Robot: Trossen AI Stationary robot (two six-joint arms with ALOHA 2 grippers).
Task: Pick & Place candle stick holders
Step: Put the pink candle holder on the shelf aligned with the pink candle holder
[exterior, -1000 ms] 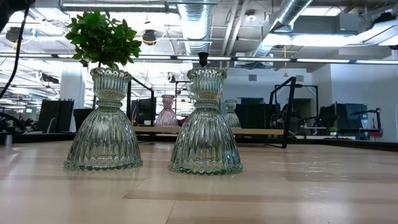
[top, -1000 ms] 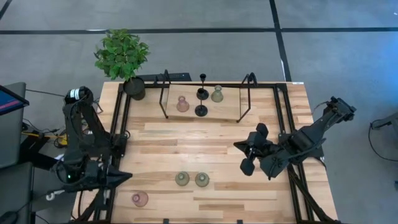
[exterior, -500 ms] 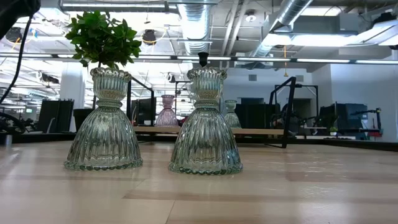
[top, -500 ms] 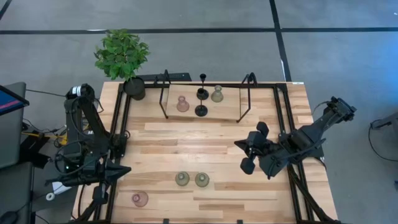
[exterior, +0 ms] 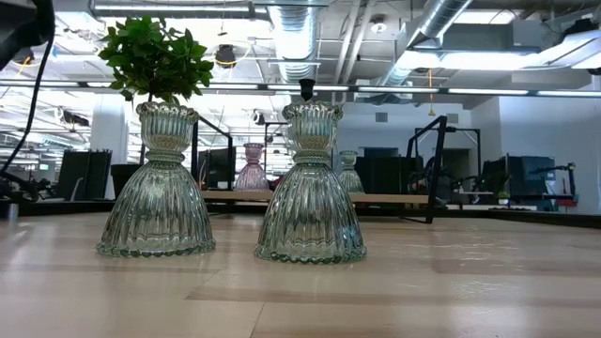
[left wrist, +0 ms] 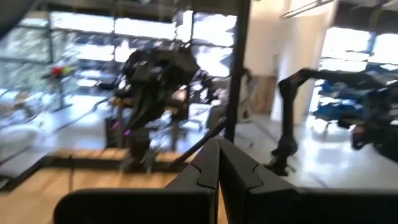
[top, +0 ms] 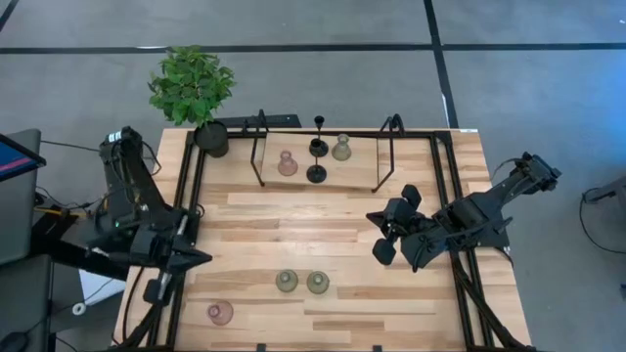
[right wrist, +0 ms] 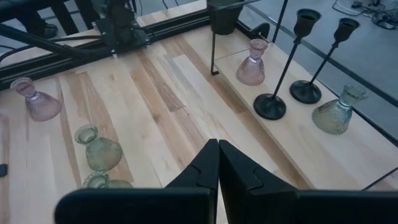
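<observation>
Overhead, the left gripper sits over the counter's left rail, the right gripper over its right-centre; both sets of fingers are pressed closed and empty, tips meeting in each wrist view.

Hidden or unclear: in the low view two olive-green glass holders fill the foreground and screen part of the raised shelf behind them; only the pink holder, part of a green one and the tip of a black stemmed holder show past them. The left wrist view is blurred; the dark shape in it appears to be the other arm. In the right wrist view, the nearer green holder is cut off by the gripper body.

Placement: on the shelf stand a pink holder, two black stemmed holders and a green holder, between two black wire frames. Near the front edge stand two green holders side by side, and a second pink holder at front left.

Open room: bare wood lies between shelf and front pair. A potted plant occupies the back-left corner.
</observation>
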